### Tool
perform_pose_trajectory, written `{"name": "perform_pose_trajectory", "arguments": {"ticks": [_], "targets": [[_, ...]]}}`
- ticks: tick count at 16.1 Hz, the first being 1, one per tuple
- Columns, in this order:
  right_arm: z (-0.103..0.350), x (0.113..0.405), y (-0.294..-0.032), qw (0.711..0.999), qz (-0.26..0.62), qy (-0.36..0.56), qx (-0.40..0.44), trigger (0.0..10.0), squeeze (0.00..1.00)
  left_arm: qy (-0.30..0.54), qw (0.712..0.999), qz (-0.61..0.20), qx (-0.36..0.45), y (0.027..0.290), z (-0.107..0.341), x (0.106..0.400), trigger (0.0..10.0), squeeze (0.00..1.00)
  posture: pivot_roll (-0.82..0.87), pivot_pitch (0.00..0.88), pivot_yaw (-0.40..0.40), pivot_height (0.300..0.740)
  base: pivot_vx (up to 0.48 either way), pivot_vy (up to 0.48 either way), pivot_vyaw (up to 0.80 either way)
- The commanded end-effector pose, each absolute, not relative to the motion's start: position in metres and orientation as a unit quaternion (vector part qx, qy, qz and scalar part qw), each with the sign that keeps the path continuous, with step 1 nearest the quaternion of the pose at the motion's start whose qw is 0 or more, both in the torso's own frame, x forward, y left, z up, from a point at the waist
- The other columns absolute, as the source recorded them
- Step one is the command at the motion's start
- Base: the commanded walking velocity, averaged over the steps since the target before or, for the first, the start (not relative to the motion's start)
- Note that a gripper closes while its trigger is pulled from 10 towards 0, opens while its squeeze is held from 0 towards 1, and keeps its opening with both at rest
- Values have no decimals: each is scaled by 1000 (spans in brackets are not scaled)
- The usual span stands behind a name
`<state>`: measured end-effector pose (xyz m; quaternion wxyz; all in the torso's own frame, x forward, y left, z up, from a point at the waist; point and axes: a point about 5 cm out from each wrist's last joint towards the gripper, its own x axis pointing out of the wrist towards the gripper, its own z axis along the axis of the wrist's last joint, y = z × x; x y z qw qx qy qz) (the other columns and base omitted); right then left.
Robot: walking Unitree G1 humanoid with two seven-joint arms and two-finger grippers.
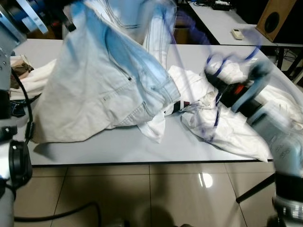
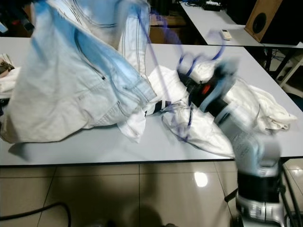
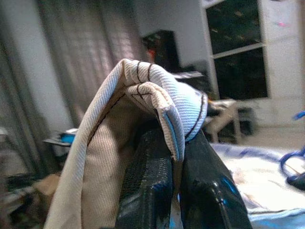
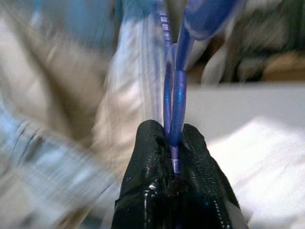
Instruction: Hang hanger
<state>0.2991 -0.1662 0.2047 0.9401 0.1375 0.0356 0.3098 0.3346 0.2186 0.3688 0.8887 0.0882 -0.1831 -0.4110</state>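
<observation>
A pale, light-blue and cream garment (image 1: 104, 80) is held up by its top edge over the grey table (image 1: 118, 146); its lower part drapes on the tabletop. My left gripper (image 3: 176, 157) is shut on a fold of that fabric, up at the far left. A thin blue wire hanger (image 1: 189, 80) runs from the garment's top down toward my right gripper (image 4: 172, 143), which is shut on the hanger's blue wire. The right arm (image 1: 255, 104) is blurred over the white clothes at the right of the table.
A heap of white clothes (image 1: 222, 118) lies on the table's right half, more cloth (image 1: 19, 71) at its left edge. A second table (image 1: 227, 23) with a remote stands behind, a wooden speaker (image 1: 277, 16) beside it. Tiled floor (image 1: 142, 194) lies in front.
</observation>
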Motion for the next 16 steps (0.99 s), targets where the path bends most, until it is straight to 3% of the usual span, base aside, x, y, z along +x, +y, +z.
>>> {"name": "perform_pose_trajectory", "arguments": {"ticks": [1, 5, 8, 10, 12, 14, 16], "targets": [[204, 292, -157, 929, 344, 55, 126, 10000, 0, -183, 874, -440, 97, 206, 368, 332, 0, 0, -31, 0, -17, 740, 0, 0, 0], [193, 272, -142, 892, 425, 97, 118, 10000, 0, -160, 873, -455, 70, 184, 354, 340, 0, 0, -33, 0, -20, 740, 0, 0, 0], [193, 267, -143, 884, 443, 103, 109, 10000, 0, -143, 876, -454, 77, 183, 348, 342, 0, 0, -33, 0, -20, 740, 0, 0, 0], [198, 282, -146, 905, 399, 80, 123, 10000, 0, -81, 843, -524, 89, 174, 332, 328, 0, 0, -32, 0, -18, 740, 0, 0, 0], [196, 307, -144, 926, 326, 78, 175, 10000, 0, -10, 791, -603, 108, 166, 309, 309, 0, 0, -30, 0, -18, 740, 0, 0, 0], [188, 320, -135, 919, 317, 94, 216, 10000, 0, 40, 763, -632, 133, 164, 294, 299, 0, 0, -10, 0, -28, 740, 0, 0, 0], [186, 326, -125, 902, 322, 100, 271, 10000, 0, 61, 758, -632, 149, 165, 289, 297, 0, 0, 5, 0, -32, 740, 0, 0, 0]]}}
